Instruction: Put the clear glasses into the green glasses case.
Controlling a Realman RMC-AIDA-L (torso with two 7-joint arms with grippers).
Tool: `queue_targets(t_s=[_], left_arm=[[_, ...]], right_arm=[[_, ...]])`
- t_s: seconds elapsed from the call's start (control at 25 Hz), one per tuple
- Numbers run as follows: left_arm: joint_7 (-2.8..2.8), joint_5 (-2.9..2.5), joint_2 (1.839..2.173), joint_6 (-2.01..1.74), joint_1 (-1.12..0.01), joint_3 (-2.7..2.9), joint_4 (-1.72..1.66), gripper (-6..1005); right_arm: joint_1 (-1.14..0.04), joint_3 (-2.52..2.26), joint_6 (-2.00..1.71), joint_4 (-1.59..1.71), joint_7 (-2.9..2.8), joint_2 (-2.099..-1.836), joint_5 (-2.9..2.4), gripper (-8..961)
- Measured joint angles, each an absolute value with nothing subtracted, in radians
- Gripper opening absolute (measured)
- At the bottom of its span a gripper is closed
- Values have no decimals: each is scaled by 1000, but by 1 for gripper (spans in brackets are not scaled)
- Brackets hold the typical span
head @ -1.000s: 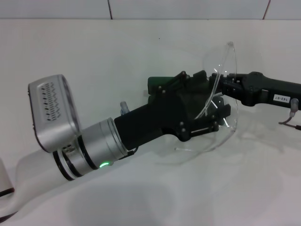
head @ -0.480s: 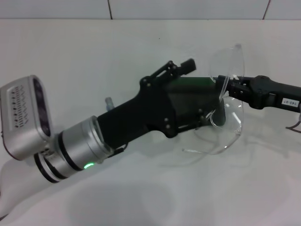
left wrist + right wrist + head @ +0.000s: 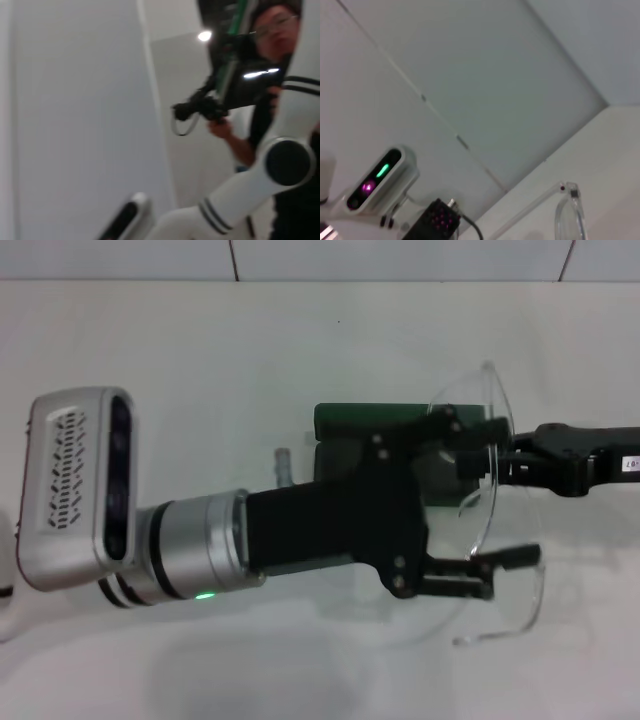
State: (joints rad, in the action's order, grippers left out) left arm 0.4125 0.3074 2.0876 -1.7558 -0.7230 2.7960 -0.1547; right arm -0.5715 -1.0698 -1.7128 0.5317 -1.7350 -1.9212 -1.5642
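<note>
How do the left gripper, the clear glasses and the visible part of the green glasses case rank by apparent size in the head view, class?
1. Left gripper: looks largest, though it is raised nearer the camera, which inflates it.
2. Clear glasses, held in the right gripper.
3. Green glasses case: only a strip shows; the rest is hidden, so its true rank is unsure.

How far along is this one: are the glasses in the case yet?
Not yet. Done: the glasses are off the table, held by the right gripper above the case. In hand: the left gripper, fingers spread, sits around the lens over the case, hiding most of it, so I cannot tell whether its lid is open. Left: lowering the glasses into the case.
</note>
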Motion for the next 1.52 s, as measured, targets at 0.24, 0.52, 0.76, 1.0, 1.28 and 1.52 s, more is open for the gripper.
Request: queue_targets(t_s=[0.24,0.52,0.76,1.0,1.28,1.52], left_arm=[[417,284,2090,-1763,-751,2795,-158,871],[417,295,2094,-1747,-760,2781,-161,871],[446,277,2095,-1679,-783,2789,-162,871],[449,270,2096,-1657,-784,2787,-162,871],[444,279,2098,-1639,-774,2776,-167,871],[443,293,2094,-1699,-709,2660,-183,871]], right_arm=[[-607,-1076,-1759,533,-1764,-1920,-1632,125],[-622,-1077,-1775,530,-1768,-1925,-1673,125],[-622,-1068,-1812,540,-1769,-1932,-1679,125],[-625,-1065,-1822,541,-1769,-1931,-1674,125],[-635,-1062,-1821,541,-1769,-1928,-1677,125],[-606,-963,-1760,542,-1757,-1933,-1674,124]])
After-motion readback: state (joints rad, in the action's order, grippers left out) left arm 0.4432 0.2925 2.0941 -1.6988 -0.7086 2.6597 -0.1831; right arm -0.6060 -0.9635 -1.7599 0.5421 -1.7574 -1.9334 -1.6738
